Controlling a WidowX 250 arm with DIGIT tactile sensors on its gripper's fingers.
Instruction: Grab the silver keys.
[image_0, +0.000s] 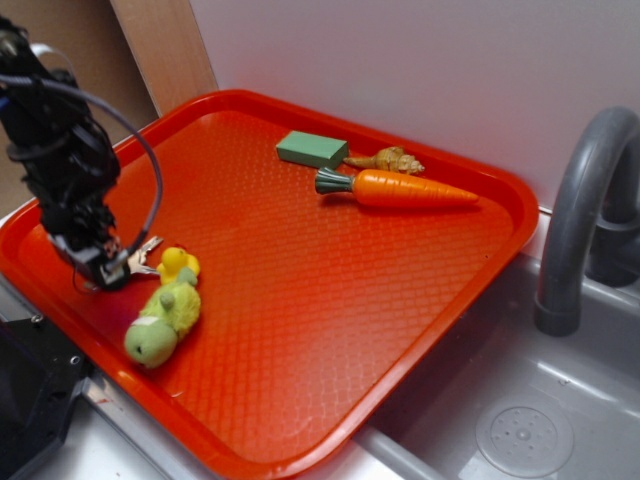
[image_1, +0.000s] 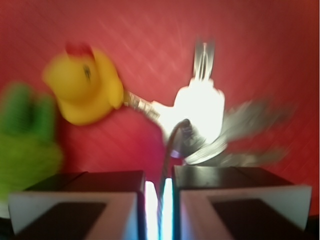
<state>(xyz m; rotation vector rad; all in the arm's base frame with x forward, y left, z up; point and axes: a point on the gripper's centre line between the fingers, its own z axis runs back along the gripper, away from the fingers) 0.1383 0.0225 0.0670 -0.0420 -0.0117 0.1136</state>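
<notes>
Gripping only the ring: gripper (image_1: 159, 200) looks clenched on the silver keys (image_1: 205, 120) at the near-left of the red tray (image_0: 330, 300). Risk: thin hold slips, or the yellow duck (image_1: 85, 87) beside them gets pushed against the green plush toy (image_0: 165, 320).

black arm (image_0: 62, 150) with a looping black cable (image_0: 150, 170); gripper (image_1: 159, 210) fingers seemingly white-faced, blurred.

one red tray (image_0: 480, 260), one bunch of silver keys (image_1: 205, 120), one yellow duck (image_0: 180, 263), one green plush toy (image_0: 160, 322), one carrot (image_0: 400, 187), one green block (image_0: 312, 149)
</notes>
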